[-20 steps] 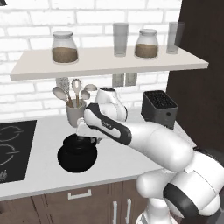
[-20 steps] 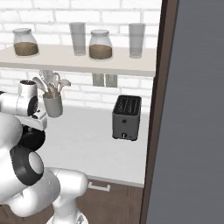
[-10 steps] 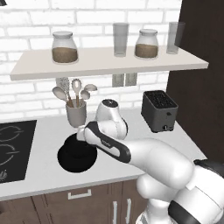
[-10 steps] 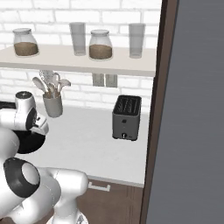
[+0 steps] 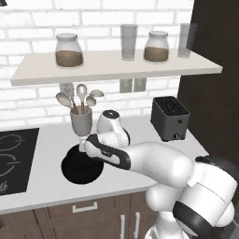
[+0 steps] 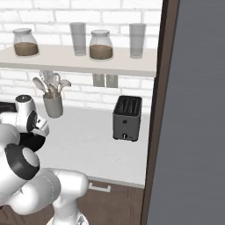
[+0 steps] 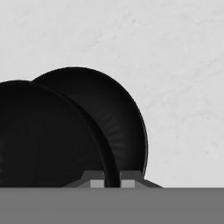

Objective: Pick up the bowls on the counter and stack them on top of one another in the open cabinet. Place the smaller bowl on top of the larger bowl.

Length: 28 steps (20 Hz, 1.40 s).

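Observation:
The larger bowl (image 5: 77, 168), wide and glossy black, rests on the counter (image 5: 46, 186) in front of the utensil cup. In the hand view the smaller bowl's dark hollow (image 7: 43, 140) takes up the left side. That bowl's rim passes between the two fingertips of my gripper (image 7: 112, 181), which is shut on it. From the left base view, my gripper (image 5: 87, 148) is down at the bowl's far rim. The larger bowl (image 7: 118, 118) lies just beyond, partly covered by the smaller one. The open cabinet shelf (image 5: 116, 70) runs along the brick wall above.
A grey utensil cup (image 5: 80, 122) stands right behind the bowl. A black toaster (image 5: 170, 119) sits to the right and the cooktop (image 5: 14, 154) to the left. Two jars (image 5: 69, 50) and two glasses (image 5: 129, 42) stand on the shelf. A tall dark cabinet (image 5: 212, 93) closes off the right.
The hand has come down onto the bowl's rim and the wrist has tilted lower. The bowl has stayed in place on the counter.

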Motion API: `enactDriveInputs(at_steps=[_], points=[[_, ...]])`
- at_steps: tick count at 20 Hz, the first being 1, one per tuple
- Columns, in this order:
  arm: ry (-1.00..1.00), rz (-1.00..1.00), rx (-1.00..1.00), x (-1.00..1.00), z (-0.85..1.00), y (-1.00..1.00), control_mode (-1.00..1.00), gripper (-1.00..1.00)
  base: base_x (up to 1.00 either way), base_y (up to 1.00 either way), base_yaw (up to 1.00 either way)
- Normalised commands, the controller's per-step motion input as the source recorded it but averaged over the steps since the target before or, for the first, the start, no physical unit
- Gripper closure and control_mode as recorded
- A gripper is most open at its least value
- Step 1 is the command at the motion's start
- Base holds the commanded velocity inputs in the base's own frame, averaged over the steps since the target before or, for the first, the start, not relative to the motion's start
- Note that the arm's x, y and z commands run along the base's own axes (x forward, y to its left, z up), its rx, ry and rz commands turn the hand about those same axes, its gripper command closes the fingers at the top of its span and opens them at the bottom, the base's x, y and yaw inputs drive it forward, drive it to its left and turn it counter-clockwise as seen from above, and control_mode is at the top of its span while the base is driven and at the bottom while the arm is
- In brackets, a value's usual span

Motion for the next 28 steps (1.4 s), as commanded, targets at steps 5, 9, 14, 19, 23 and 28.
enactDriveInputs(at_steps=[5,9,14,19,23,28], points=[[-0.02,0.0,-0.01,0.08,-0.27,-0.02,-1.0,1.0,0.0,0.0,0.0],[-0.03,0.0,-0.01,0.05,-0.28,0.0,-1.0,1.0,0.0,0.0,0.0],[0.0,0.0,0.0,0.09,-0.26,0.0,-1.0,1.0,0.0,0.0,0.0],[0.0,0.0,-0.01,0.07,-0.22,0.0,-1.0,1.0,0.0,0.0,0.0],[-0.02,-0.01,-0.02,0.12,-0.13,0.05,-1.0,-1.0,0.0,0.0,0.0],[-0.04,-0.01,0.0,0.01,0.0,0.0,-1.0,-1.0,0.0,0.0,0.0]])
